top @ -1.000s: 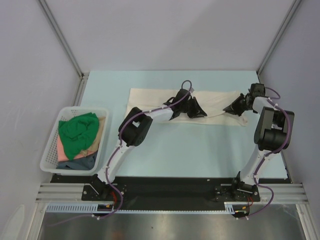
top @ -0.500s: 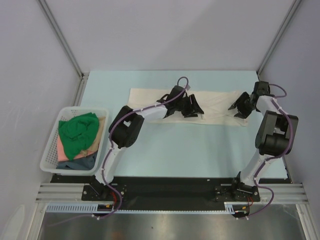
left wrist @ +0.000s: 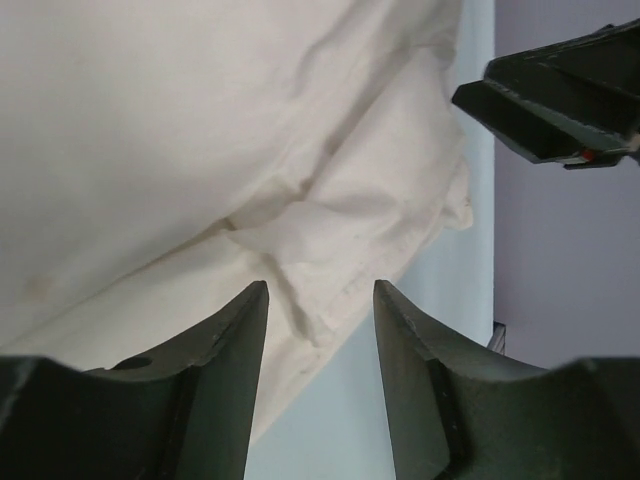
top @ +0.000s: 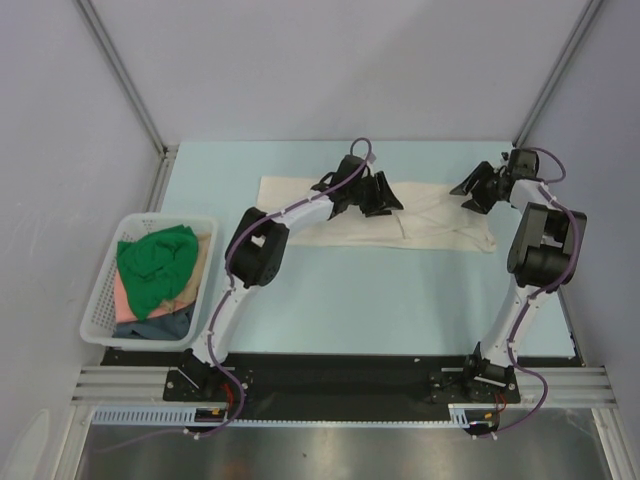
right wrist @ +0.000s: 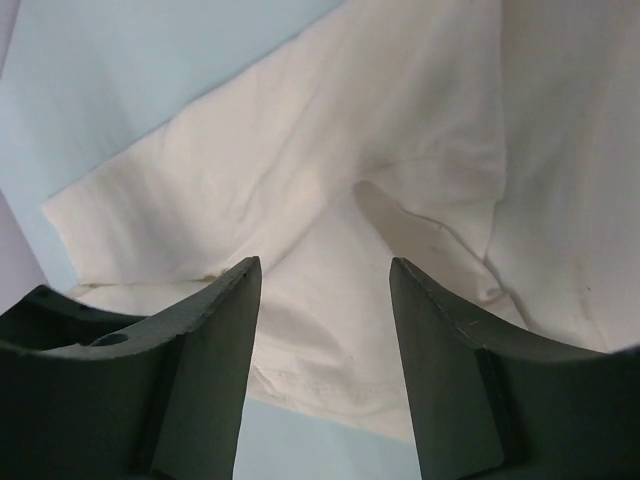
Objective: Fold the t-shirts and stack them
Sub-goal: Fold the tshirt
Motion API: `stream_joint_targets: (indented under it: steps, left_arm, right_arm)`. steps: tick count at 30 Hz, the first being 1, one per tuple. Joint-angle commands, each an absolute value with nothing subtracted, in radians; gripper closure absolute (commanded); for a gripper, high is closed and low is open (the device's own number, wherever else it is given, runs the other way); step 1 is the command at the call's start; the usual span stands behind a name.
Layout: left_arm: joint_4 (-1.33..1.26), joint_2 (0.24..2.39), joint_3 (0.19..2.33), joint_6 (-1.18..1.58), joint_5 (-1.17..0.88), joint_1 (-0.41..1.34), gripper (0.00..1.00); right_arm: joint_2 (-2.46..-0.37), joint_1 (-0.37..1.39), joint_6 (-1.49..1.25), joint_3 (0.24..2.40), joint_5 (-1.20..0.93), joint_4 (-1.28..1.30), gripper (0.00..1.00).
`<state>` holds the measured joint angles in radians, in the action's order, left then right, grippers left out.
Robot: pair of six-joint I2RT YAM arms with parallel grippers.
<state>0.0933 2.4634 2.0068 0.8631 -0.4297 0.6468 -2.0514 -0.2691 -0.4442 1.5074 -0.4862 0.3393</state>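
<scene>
A large cream t-shirt (top: 320, 205) lies spread in a long band across the far part of the table. My left gripper (top: 386, 196) hovers over its middle, open, nothing between its fingers. In the left wrist view the left gripper (left wrist: 320, 290) hangs above a folded hem of the cream t-shirt (left wrist: 180, 130). My right gripper (top: 467, 188) is open over the shirt's right end. In the right wrist view the right gripper (right wrist: 325, 265) is above wrinkled cream t-shirt (right wrist: 330, 170), holding nothing. Green (top: 155, 265), pink (top: 122, 298) and dark blue (top: 160, 325) t-shirts sit in a basket.
The white lattice basket (top: 95, 300) stands at the table's left edge. Grey walls and metal posts close in the back and sides. Bare light-blue table (top: 380, 300) lies between the cream shirt and the arm bases. The right gripper (left wrist: 560, 100) shows in the left wrist view.
Both grippers went from shut on the cream shirt to open and let it go. Both moved up and toward the back; the cloth now lies flat.
</scene>
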Motion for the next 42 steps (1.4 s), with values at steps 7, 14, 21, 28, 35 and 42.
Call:
stream_joint_targets:
  steps: [7,14,21,28,35,42]
  left_arm:
    - [0.114,2.539,2.105,0.887,-0.466,0.640,0.46]
    - [0.078,2.569,2.111,0.926,-0.479,0.641,0.52]
    - [0.020,2.594,2.112,0.999,-0.503,0.646,0.55]
    - [0.005,2.612,2.118,1.028,-0.506,0.646,0.66]
    - [0.005,2.611,2.121,1.028,-0.500,0.644,0.67]
    - [0.003,2.614,2.123,1.029,-0.502,0.643,0.68]
  right_arm:
    - [-2.160,-0.265,-0.341,1.713,-0.554,0.385,0.36]
    - [-2.243,-0.270,-0.275,1.778,-0.615,0.451,0.41]
    - [-2.250,-0.271,-0.253,1.770,-0.624,0.468,0.43]
    - [-2.255,-0.271,-0.245,1.758,-0.626,0.480,0.49]
    - [-2.266,-0.275,-0.241,1.752,-0.652,0.483,0.51]
    - [-2.287,-0.267,-0.232,1.759,-0.657,0.495,0.55]
